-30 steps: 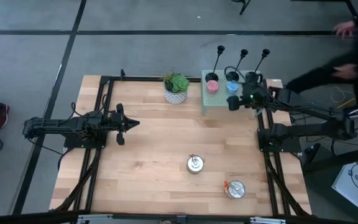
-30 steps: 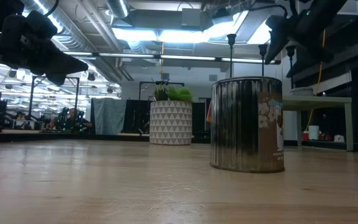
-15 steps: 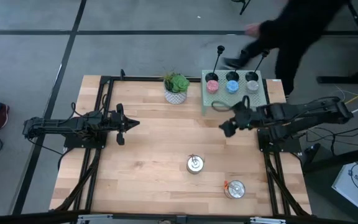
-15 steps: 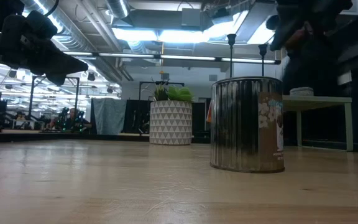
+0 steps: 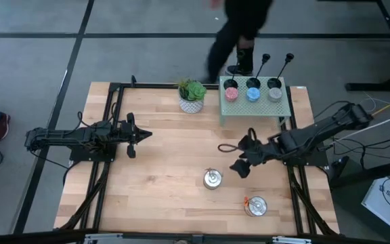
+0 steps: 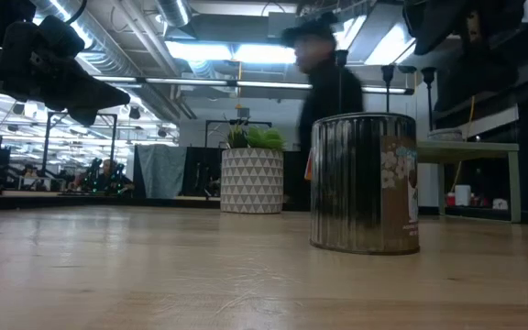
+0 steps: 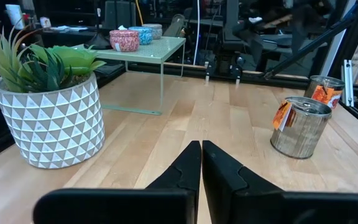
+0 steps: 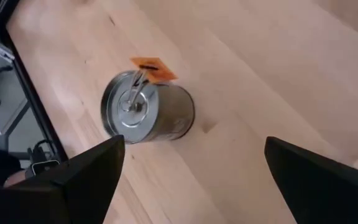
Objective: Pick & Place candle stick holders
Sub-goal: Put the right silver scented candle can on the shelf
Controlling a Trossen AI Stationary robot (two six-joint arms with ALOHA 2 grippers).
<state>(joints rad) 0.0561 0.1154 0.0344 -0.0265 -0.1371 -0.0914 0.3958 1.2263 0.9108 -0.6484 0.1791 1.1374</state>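
Two black candle stick holders stand on their dish bases on a pale green stand at the back right, behind small round candles. A third holder's base shows there, with its stem lost against a person's leg. All three stems show in the low view. My right gripper is open and empty above the table's right middle, and its wrist view looks down on a silver tin. My left gripper is shut and waits at the left.
A potted plant stands at the back middle. Two silver tins with orange tags stand near the front right. Pink, blue and grey candles sit on the stand. A person walks behind the table's far edge.
My right gripper has left the green stand and gone toward the table's near edge and leftward, out over the open wood near the tins. All the holders have stayed on the stand. A person has walked from right to left behind the table.
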